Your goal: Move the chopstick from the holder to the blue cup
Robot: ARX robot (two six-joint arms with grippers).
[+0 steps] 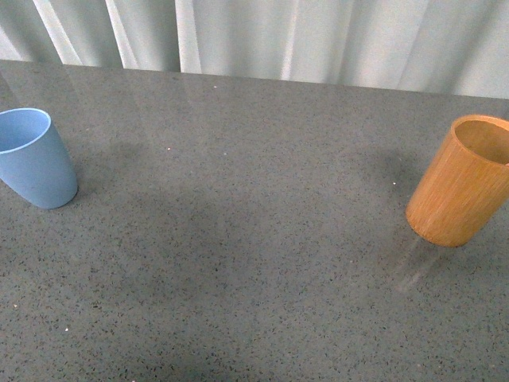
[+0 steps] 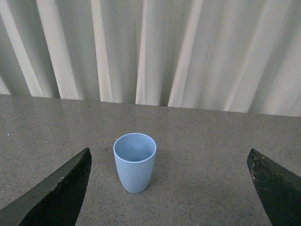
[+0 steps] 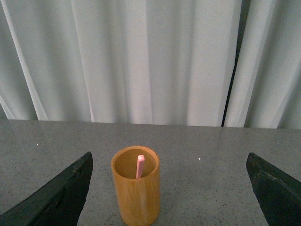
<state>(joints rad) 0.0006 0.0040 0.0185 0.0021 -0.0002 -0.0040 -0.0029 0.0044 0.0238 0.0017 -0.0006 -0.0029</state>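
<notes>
The light blue cup [image 1: 33, 157] stands upright at the table's left edge; it also shows in the left wrist view [image 2: 135, 161], empty inside. The orange-brown wooden holder [image 1: 465, 181] stands upright at the right; it also shows in the right wrist view [image 3: 135, 185]. A pink chopstick [image 3: 140, 166] leans inside the holder, its tip at about rim height. My left gripper [image 2: 169, 190] is open, short of the blue cup. My right gripper [image 3: 169, 190] is open, short of the holder. Neither gripper shows in the front view.
The grey speckled table [image 1: 254, 263] runs back to a white curtain [image 1: 278, 36].
</notes>
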